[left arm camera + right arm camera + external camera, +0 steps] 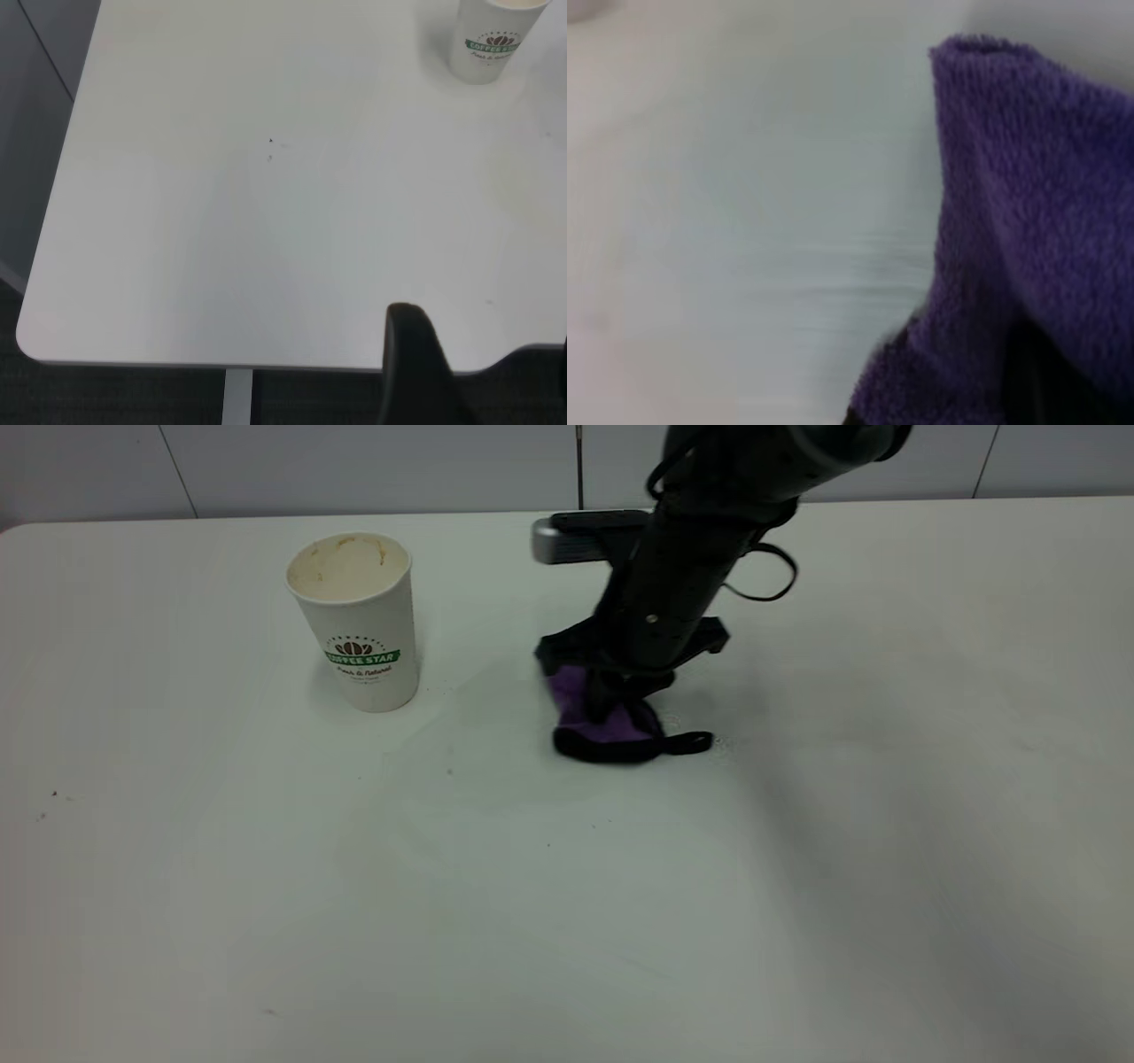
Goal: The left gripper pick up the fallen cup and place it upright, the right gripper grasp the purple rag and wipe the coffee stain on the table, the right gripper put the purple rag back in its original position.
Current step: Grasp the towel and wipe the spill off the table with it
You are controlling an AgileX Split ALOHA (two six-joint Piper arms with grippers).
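The white cup [359, 624] with the green COFFEE STAR logo stands upright at the table's back left, and also shows in the left wrist view [492, 40]. My right gripper [611, 695] reaches down at mid-table and is shut on the purple rag [602, 731], pressing it on the white table [567, 886]. The rag's black loop strap [691, 742] lies to its right. The rag fills the right part of the right wrist view [1036, 221]. No coffee stain shows; only faint specks lie by the strap. My left gripper [483, 354] is open and empty over the table's near edge, far from the cup.
The table's rounded corner and edge [35, 341] show in the left wrist view, with dark floor beyond. A few tiny dark specks [53, 795] lie on the table's left side. A grey wall runs behind the table.
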